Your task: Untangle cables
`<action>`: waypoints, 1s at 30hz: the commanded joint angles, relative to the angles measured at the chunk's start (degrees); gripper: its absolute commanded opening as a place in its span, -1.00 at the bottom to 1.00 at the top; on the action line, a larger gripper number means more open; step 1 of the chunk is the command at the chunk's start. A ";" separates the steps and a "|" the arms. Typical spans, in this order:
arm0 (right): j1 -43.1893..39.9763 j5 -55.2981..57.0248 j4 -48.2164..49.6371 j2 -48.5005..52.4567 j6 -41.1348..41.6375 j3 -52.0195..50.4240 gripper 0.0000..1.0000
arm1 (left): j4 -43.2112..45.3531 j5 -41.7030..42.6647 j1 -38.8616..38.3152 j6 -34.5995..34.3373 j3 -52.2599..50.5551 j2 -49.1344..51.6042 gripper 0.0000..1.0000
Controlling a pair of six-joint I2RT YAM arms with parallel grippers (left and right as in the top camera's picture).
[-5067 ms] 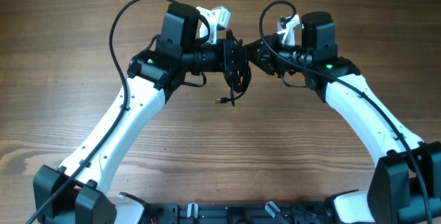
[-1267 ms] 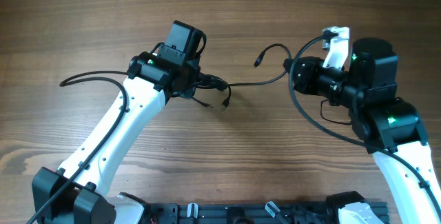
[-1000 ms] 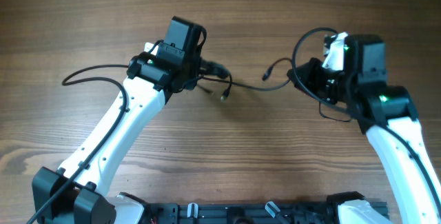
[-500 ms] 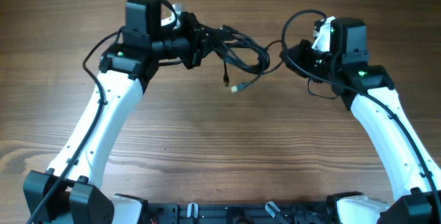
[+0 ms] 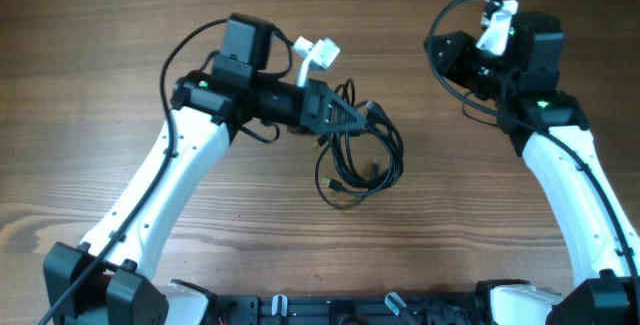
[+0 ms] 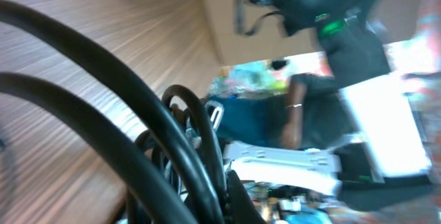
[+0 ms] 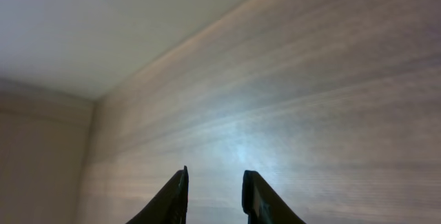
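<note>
The cables are thin black cords in a tangle of loops near the table's middle, partly lifted. My left gripper is shut on the top of the tangle; the loops hang down and right from it. In the left wrist view the cables fill the frame as thick black curves against my fingers. My right gripper is at the far right, well apart from the cables. In the right wrist view its fingers are parted with only bare wood between them.
The wooden table lies under both arms. Thicker black arm cables loop above each wrist. A dark rail runs along the front edge.
My left gripper has moved toward the front with the tangle. My right gripper has let go of the cable and pulled back to the far right. The loops now hang lower.
</note>
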 commanded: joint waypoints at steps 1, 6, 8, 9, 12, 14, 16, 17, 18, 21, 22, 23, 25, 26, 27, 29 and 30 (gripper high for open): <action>-0.57 -7.23 -4.52 0.37 -6.64 0.48 -0.39 | 1.68 -7.04 -2.64 4.87 0.42 3.80 -0.92; -0.52 -15.50 -14.19 0.37 -14.21 0.48 -0.23 | 14.01 -7.19 -2.71 -4.72 0.44 13.11 -0.92; -0.50 -15.50 -17.86 0.37 -16.85 0.48 -0.18 | 17.29 -7.17 -2.60 -8.22 0.44 14.29 -0.92; -0.50 -15.50 -18.91 0.37 -17.73 0.48 -0.16 | 18.16 -7.17 -2.47 -9.18 0.44 14.34 -0.92; -0.28 -15.72 -23.52 0.37 -22.88 0.48 -0.14 | 21.33 -6.75 -0.57 -16.26 0.44 14.34 -0.92; -0.28 -15.72 -25.64 0.37 -24.33 0.48 -0.14 | 22.38 -4.33 1.01 -16.98 0.44 14.34 -0.92; 0.20 -16.39 -27.28 0.37 -24.46 0.48 -0.14 | 22.47 -4.17 2.64 -18.62 0.44 14.34 -0.92; 0.55 -16.37 -27.71 0.37 -24.22 0.48 -0.14 | 22.56 -4.20 3.04 -19.06 0.44 14.34 -0.92; 1.20 -16.70 -28.20 0.37 -23.78 0.48 -0.14 | 22.58 -4.20 3.45 -19.26 0.44 14.34 -0.92; 4.55 -15.72 -28.39 0.37 -18.73 0.48 -0.17 | 22.62 -4.39 3.89 -20.72 0.44 14.34 -0.92; 6.05 -12.24 -28.06 0.37 -15.08 0.48 -0.17 | 22.75 -4.37 3.78 -20.74 0.44 14.34 -0.92; 7.08 -9.14 -27.17 0.39 -13.03 0.48 -0.17 | 22.75 -4.35 3.72 -20.76 0.44 14.34 -0.92; 8.22 -5.25 -23.02 0.39 -12.52 0.48 -0.17 | 22.75 -3.17 3.72 -21.18 0.44 14.34 -0.92; 8.22 -3.52 -20.94 0.39 -12.72 0.48 -0.15 | 22.75 -2.05 3.72 -21.18 0.44 14.34 -0.92; 8.22 -3.41 -19.61 0.39 -14.21 0.48 -0.15 | 22.75 -1.18 3.72 -21.20 0.44 14.34 -0.92; 8.24 -4.31 -17.81 0.44 -18.82 0.48 -0.15 | 22.75 0.39 3.72 -21.20 0.44 14.34 -0.92; 8.50 -5.81 -17.00 0.44 -22.32 0.48 -0.16 | 22.75 1.49 3.72 -21.20 0.44 14.34 -0.92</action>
